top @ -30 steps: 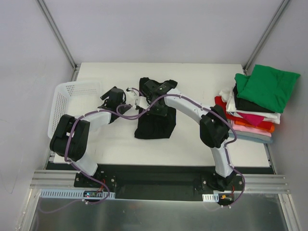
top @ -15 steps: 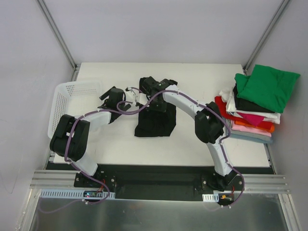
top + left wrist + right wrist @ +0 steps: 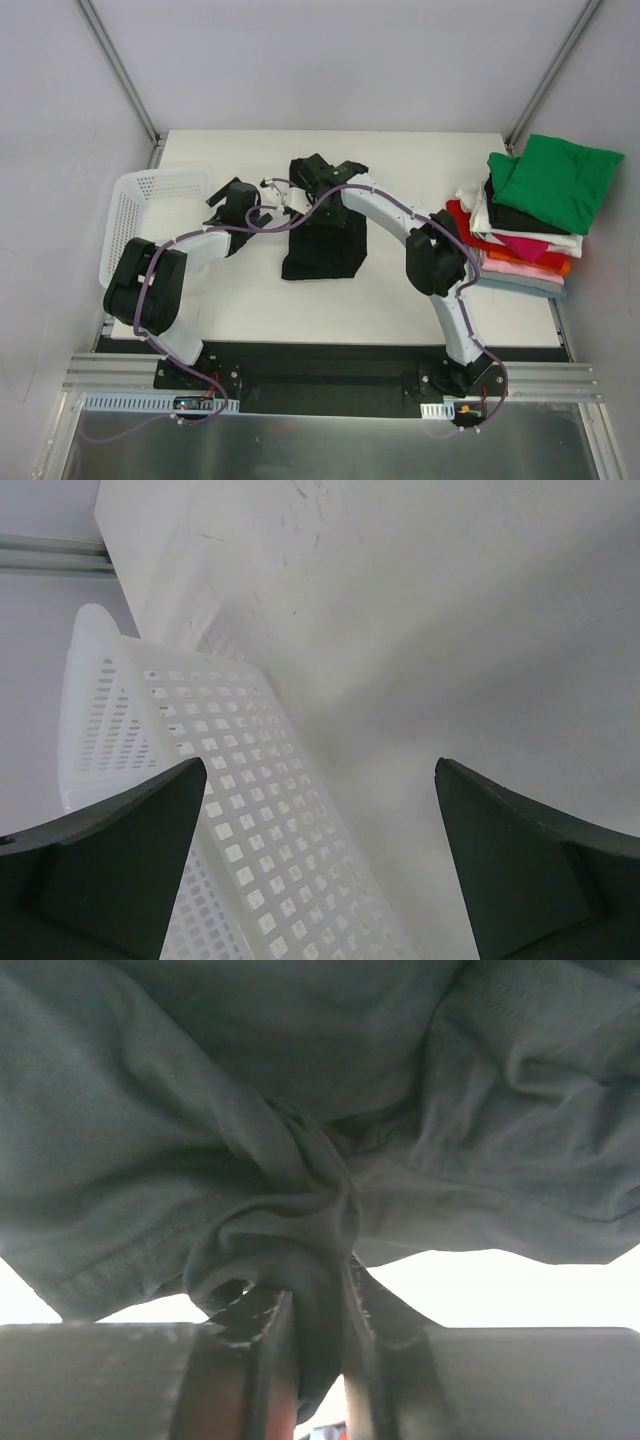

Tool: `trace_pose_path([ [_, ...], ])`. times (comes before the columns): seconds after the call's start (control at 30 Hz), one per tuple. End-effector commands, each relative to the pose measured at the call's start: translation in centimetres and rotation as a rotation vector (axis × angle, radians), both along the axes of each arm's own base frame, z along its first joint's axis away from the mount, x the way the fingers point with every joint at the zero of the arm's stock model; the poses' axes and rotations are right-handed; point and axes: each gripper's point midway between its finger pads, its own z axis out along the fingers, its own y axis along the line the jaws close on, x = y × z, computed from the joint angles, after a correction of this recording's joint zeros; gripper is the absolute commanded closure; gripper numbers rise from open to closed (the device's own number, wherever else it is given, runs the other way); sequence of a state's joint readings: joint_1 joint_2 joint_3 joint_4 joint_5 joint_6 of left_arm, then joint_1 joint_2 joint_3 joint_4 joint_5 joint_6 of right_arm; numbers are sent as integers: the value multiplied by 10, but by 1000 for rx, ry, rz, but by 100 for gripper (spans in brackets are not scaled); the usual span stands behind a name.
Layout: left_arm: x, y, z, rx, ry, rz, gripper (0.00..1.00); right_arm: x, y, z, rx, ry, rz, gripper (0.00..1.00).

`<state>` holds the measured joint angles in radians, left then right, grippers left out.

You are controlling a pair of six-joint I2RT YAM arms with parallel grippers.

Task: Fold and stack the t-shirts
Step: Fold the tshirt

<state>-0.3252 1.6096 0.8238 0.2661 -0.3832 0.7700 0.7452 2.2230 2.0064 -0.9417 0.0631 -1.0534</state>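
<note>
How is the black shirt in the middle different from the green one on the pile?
The black shirt lies bunched on the table; the green shirt sits folded atop the pile. The right gripper pinches the black shirt; nothing touches the green shirt. Both are soft cloth.

The left end effector point(image 3: 320, 770) stands wide open, its two dark fingers point(image 3: 110, 870) at the lower corners. A white mesh basket point(image 3: 240, 810) lies between them and out past the left finger, resting on the white table point(image 3: 450, 630), which stretches away ahead.
</note>
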Motion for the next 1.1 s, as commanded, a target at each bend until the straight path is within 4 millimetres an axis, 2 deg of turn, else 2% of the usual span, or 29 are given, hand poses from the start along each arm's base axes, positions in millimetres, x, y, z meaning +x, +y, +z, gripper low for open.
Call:
trace_pose_path([
  [0.0,12,1,27,-21,-87,-4,1,48,-50,5,-25,-137,-224,75],
  [0.1,24,15,31,-41,-110,59,1,51,-51,11,-1,-173,-248,57],
  [0.13,28,19,29,-47,-107,81,1,51,-52,13,4,-179,-253,46],
  [0.2,39,24,39,-54,-134,107,1,53,-53,24,15,-212,-264,29],
  [0.23,42,31,37,-46,-132,136,1,52,-54,27,16,-219,-269,7],
  [0.3,54,34,48,-47,-160,157,1,53,-56,40,27,-252,-276,1],
  [0.37,65,40,53,-45,-179,185,1,51,-58,47,35,-270,-285,3],
  [0.5,81,46,60,-63,-193,223,1,42,-62,76,53,-321,-293,3],
  [0.6,87,46,62,-70,-191,223,1,22,-66,78,27,-303,-281,4],
  [0.63,87,45,66,-76,-195,221,1,13,-68,87,38,-299,-279,3],
  [0.7,84,42,66,-88,-184,209,1,-14,-62,77,33,-245,-233,4],
  [0.73,83,42,68,-92,-184,205,1,-26,-60,84,53,-247,-213,3],
  [0.77,82,42,66,-91,-179,204,1,-40,-62,71,29,-218,-192,4],
  [0.83,80,42,63,-86,-167,198,1,-59,-49,67,39,-206,-149,3],
  [0.93,80,42,58,-84,-157,199,1,-74,-37,56,35,-171,-123,4],
  [1.07,79,42,53,-79,-144,200,1,-74,-24,42,2,-157,-104,8],
])
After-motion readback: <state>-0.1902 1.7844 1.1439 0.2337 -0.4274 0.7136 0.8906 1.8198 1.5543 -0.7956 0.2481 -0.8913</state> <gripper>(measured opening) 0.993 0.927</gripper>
